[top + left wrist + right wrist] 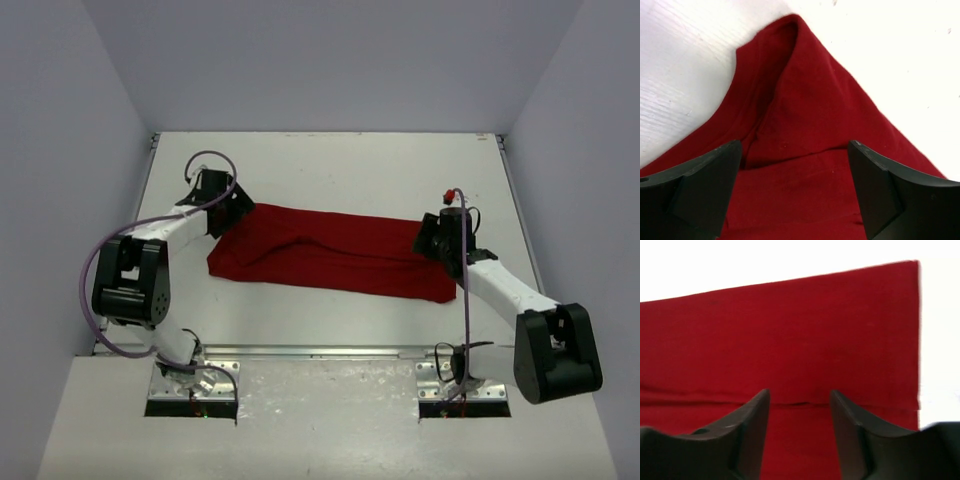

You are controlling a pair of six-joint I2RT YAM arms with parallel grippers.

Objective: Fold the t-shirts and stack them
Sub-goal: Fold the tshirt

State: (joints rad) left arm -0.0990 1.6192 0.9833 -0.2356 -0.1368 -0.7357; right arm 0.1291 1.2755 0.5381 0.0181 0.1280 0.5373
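The dark red t-shirt (330, 250) lies folded into a long band across the middle of the table. My left gripper (238, 212) hangs over the band's far left corner, jaws wide open, with cloth between and below the fingers (795, 175). My right gripper (428, 243) hangs over the band's right end, jaws open, with red cloth (790, 340) filling the view and a fold line running between the fingers. Neither gripper holds the cloth. No neck tag shows.
The white table (330, 165) is walled by pale panels at the back and both sides. The arm bases (195, 385) sit at the near edge. A purple cable (100, 250) loops off the left arm.
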